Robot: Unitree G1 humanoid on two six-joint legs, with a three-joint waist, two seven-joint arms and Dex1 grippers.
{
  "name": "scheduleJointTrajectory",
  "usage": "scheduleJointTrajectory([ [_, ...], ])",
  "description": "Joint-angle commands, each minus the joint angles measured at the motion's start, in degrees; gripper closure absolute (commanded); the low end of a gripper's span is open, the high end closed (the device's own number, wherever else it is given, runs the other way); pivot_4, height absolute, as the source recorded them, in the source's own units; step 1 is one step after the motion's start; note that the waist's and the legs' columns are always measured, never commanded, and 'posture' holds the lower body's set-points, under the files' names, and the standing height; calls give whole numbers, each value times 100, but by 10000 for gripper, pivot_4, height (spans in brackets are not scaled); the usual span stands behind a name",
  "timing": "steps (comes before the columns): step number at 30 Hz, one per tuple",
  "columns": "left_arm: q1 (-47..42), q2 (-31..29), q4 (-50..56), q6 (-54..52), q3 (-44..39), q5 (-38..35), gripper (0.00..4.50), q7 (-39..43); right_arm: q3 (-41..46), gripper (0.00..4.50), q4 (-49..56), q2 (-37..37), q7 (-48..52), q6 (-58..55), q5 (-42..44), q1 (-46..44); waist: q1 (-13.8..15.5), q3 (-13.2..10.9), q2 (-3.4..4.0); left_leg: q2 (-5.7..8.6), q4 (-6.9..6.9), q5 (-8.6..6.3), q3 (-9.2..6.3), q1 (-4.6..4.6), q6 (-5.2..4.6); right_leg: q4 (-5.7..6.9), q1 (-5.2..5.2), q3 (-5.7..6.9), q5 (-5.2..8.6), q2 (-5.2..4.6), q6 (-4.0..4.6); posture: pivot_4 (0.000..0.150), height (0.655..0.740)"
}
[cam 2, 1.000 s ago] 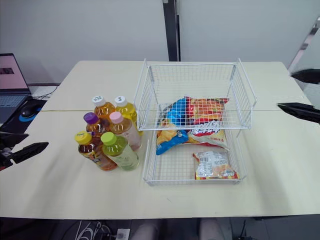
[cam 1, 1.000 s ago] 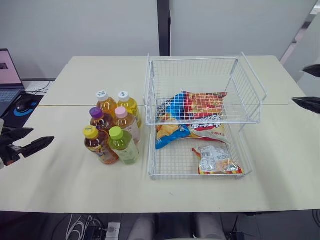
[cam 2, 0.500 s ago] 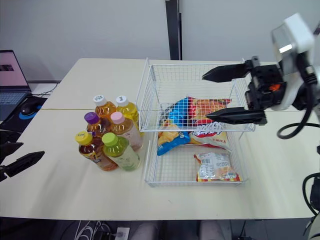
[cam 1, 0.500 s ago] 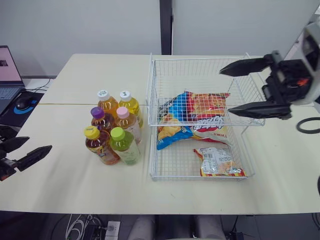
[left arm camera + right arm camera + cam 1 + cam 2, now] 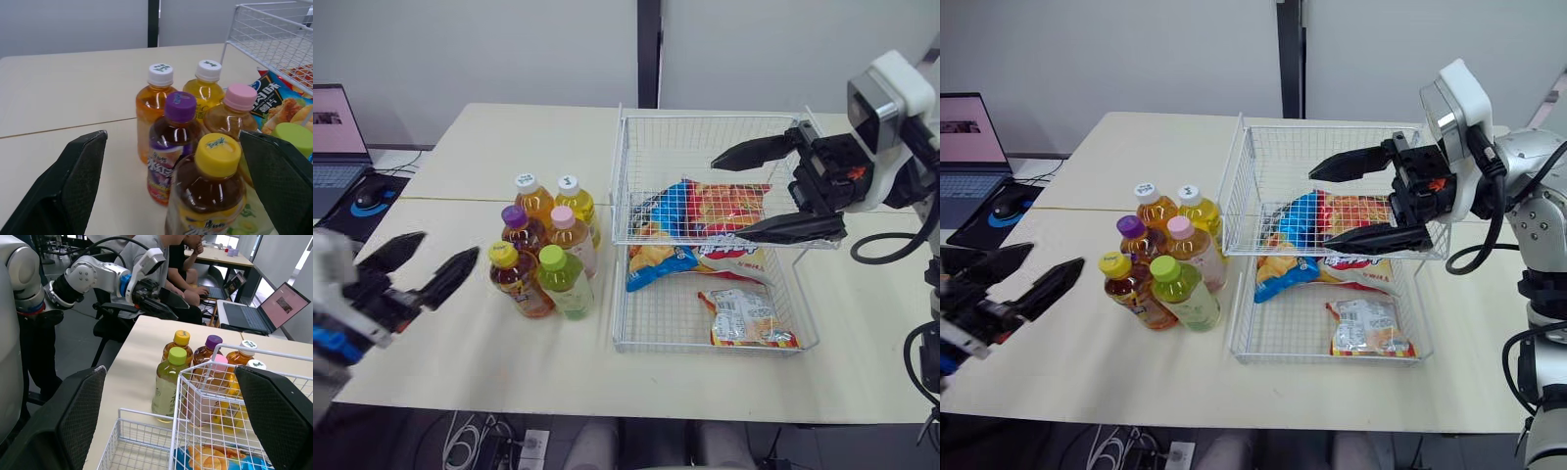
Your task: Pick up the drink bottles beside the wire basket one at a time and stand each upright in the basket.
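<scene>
Amber-ish drinks are topped with two white caps (image 5: 525, 181), a purple cap (image 5: 514, 215), a pink cap (image 5: 562, 216) and a yellow cap (image 5: 501, 254), and the pale green bottle (image 5: 566, 294) is capped in lime. The wire basket (image 5: 622, 196) is done in white, the bench (image 5: 460, 157) in cream, and the chip bag (image 5: 705, 211) in blue, red and orange.

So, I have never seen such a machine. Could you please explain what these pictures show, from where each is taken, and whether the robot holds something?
It is a humanoid robot with two arms; each ends in a gripper of two black fingers. Two pictures come from cameras in its head, looking down on the table. The other two come from a camera on each wrist, looking along that gripper's fingers. On the table stand six drink bottles in a group, beside a white wire basket with snack packets inside. A laptop sits at the robot's far left. The left gripper is open, near the bottles; the right gripper is open by the basket. Neither holds anything. No bottle is in the basket yet.
</scene>
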State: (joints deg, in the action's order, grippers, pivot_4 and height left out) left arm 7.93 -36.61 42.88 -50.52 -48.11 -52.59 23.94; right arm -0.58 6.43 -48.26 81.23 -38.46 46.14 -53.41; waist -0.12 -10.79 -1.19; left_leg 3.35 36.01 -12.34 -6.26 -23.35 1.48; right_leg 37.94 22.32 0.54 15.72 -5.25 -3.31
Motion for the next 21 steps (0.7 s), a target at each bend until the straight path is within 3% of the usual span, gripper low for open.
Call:
scheduleJointTrajectory([
  [1, -240, 120, 413, 67, 391, -29, 342, -776, 204, 0, 182, -74, 51, 2, 39, -61, 3, 0, 0, 0, 0, 0, 0, 0, 0, 0, 0, -1, 0, 1, 0, 1500, 7400],
  [10, -429, 385, 665, 106, 1266, 136, 342, -1846, 328, 0, 302, -160, 14, -122, 104, -10, 4, 0, 0, -4, 0, 0, 4, 0, 0, -1, -1, -2, -2, 8, 2, 1500, 7400],
  [21, -343, 421, 567, 347, 1970, 723, 342, -1942, 341, 0, 281, -102, -11, -205, 89, -78, 7, 0, 0, -4, 0, 0, 5, 1, 0, -1, -1, -1, -2, 9, 3, 1500, 7400],
])
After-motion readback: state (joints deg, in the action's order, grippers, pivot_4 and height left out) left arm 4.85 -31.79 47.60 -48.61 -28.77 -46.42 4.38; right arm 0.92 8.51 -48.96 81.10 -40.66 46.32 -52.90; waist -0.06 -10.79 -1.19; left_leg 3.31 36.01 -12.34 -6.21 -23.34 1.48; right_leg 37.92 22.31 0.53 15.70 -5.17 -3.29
